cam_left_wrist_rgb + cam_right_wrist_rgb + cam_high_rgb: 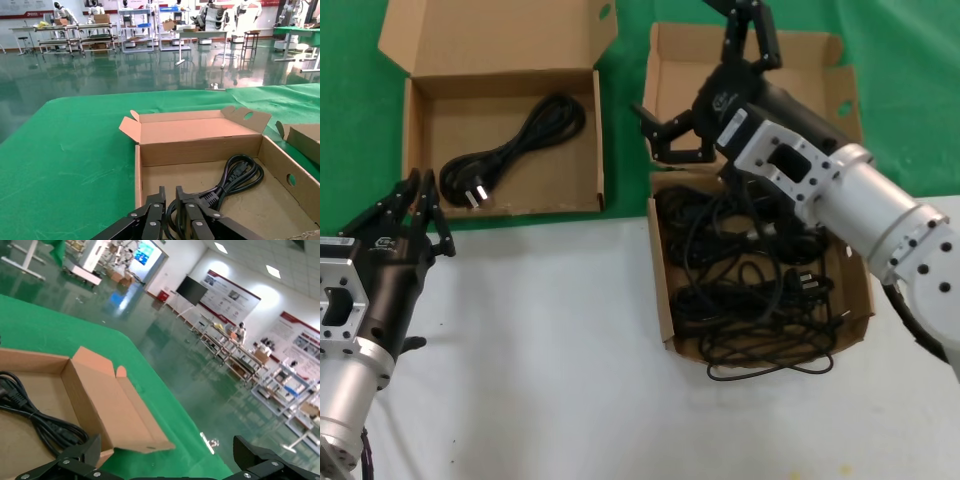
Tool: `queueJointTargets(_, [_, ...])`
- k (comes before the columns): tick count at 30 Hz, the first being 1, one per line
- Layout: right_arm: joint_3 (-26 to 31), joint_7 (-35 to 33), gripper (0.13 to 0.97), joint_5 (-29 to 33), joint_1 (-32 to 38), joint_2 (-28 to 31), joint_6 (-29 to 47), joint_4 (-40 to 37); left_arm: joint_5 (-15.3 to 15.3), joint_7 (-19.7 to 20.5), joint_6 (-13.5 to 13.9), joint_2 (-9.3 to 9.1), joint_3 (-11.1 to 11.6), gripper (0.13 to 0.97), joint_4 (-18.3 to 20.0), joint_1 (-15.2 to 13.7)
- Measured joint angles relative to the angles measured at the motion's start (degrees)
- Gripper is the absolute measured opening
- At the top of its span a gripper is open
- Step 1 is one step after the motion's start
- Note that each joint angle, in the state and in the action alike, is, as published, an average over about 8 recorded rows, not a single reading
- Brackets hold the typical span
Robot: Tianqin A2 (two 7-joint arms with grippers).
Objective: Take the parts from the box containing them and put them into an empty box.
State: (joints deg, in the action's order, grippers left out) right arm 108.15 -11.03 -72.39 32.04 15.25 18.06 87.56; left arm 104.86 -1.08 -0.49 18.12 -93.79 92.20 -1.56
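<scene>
**Pick one cord, not the tangle**

Now the right pincer (pixel 682 133) hovers with its jaws apart and empty above the back edge of the source box (pixel 662 300), where the remaining power cords (pixel 750 290) lie in a loose black heap, one loop spilling over the front wall onto the white desk (pixel 540 350). The step in hand looks like a reach for the next cord. Best to come down on a bundled middle stretch standing proud of the heap, close firmly, and lift slowly so neighbours slip free. One cord (pixel 510 150) already lies in the wider box (pixel 415 150). The left pincer (pixel 410 200) waits nearby, its fingers close together and empty.
</scene>
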Motion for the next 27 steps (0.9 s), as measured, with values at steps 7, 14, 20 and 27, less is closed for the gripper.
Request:
queueJointTargets(7, [-1.5,1.0,0.928,-2.7,-2.8,0.2,-1.6,0.4,-0.2,0.1,0.0,-0.08,0.2,0.204,-0.1,0.1])
queueJointTargets(14, [-3.1,2.0,0.961,-5.7,-5.9,0.4,-3.3,0.8,-0.3,0.2,0.1,-0.17,0.4,0.301,-0.1,0.3])
queueJointTargets(20, [-4.5,3.0,0.966,-8.3,-8.6,0.5,-4.9,1.1,-0.5,0.3,0.1,-0.25,0.6,0.41,-0.1,0.4])
queueJointTargets(27, [-6.1,4.1,0.966,-11.3,-11.8,0.7,-6.6,1.5,-0.6,0.4,0.2,-0.34,0.8,0.556,-0.2,0.6])
